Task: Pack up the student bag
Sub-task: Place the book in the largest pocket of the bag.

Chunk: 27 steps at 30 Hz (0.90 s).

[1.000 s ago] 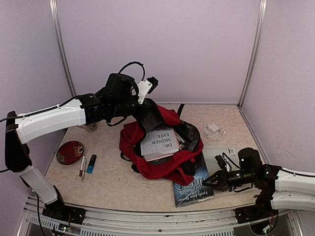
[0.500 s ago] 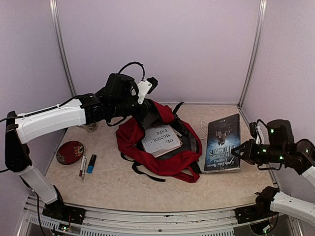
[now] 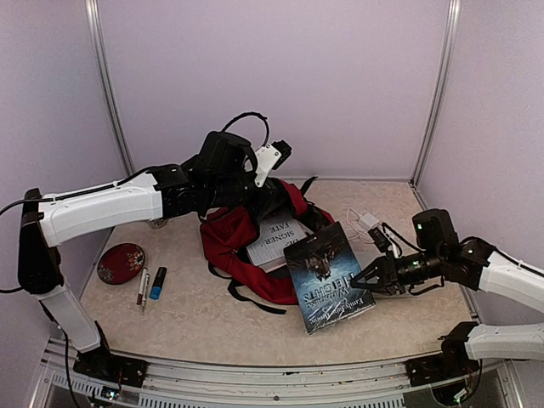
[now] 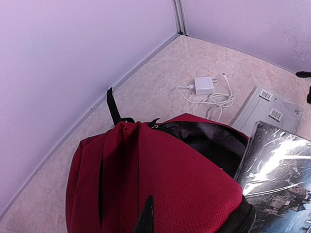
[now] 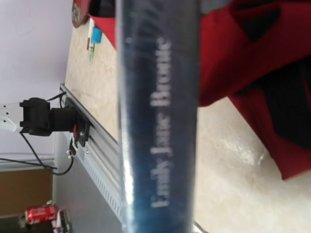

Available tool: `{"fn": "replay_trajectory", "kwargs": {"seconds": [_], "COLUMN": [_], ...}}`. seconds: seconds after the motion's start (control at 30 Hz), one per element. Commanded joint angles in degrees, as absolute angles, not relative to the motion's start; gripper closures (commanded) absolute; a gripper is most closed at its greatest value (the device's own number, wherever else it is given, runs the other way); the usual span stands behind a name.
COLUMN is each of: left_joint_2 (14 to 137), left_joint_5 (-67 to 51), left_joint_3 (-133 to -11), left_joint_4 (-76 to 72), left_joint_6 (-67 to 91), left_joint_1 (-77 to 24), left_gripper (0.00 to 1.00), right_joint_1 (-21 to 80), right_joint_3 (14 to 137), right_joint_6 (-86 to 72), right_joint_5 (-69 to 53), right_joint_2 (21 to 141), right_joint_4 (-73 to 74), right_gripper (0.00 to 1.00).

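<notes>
The student bag (image 3: 228,240), dark red with black straps, lies mid-table with its mouth facing right. My left gripper (image 3: 259,197) is shut on the fabric at the top of the bag and holds it up. In the left wrist view one dark fingertip (image 4: 147,217) rests on the red cloth (image 4: 170,170). A white book (image 3: 276,240) sits in the bag's opening. My right gripper (image 3: 367,282) is shut on a dark blue book (image 3: 327,276), which tilts in the air just right of the bag's mouth. That book's spine (image 5: 158,116) fills the right wrist view and hides the fingers.
A white charger with its cable (image 3: 367,223) lies behind the right arm, and a grey flat package (image 4: 265,104) lies beside it. At the left are a round red tin (image 3: 121,262), a pen (image 3: 143,285) and a blue marker (image 3: 158,282). Walls close in three sides.
The right gripper lifted the dark blue book off the front of the table, raised it at the right, then swung it left to the bag's mouth. The left arm shifted slightly right with the bag.
</notes>
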State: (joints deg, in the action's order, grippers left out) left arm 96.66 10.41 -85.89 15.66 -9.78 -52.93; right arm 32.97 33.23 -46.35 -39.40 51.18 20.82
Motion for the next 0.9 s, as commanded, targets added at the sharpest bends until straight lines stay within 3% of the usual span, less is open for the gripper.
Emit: {"fn": "replay_trajectory", "kwargs": {"seconds": [0.0, 0.23, 0.47, 0.67, 0.8, 0.87], "left_joint_2": [97.4, 97.5, 97.6, 96.7, 96.9, 97.2], "left_joint_5": [9.4, 6.9, 6.4, 6.0, 6.9, 8.0], "left_joint_3": [-89.0, -88.5, -88.4, -85.4, -84.5, -84.7], "left_joint_4": [13.8, 13.9, 13.2, 11.9, 11.7, 12.5], "left_joint_6": [-10.3, -10.8, -11.5, -11.1, -11.6, -11.7], "left_joint_1": [-53.7, -55.1, -55.5, -55.7, -55.5, -55.5], "left_gripper": [0.96, 0.96, 0.96, 0.97, 0.97, 0.97], "right_joint_1": [33.1, 33.1, 33.0, 32.6, 30.9, 30.7], "right_joint_3": [35.8, 43.7, 60.1, 72.7, 77.0, 78.3], "right_joint_6": [-46.5, -45.7, -40.7, -39.5, -41.3, -41.4], "right_joint_5": [-48.1, -49.9, -47.3, -39.9, -34.2, -32.8], "right_joint_2": [58.7, 74.7, 94.2, 104.8, 108.8, 109.5], "right_joint_4": [0.0, -9.0, -3.1, -0.4, -0.4, 0.0], "right_gripper": [1.0, 1.0, 1.0, 0.74, 0.67, 0.58]}}
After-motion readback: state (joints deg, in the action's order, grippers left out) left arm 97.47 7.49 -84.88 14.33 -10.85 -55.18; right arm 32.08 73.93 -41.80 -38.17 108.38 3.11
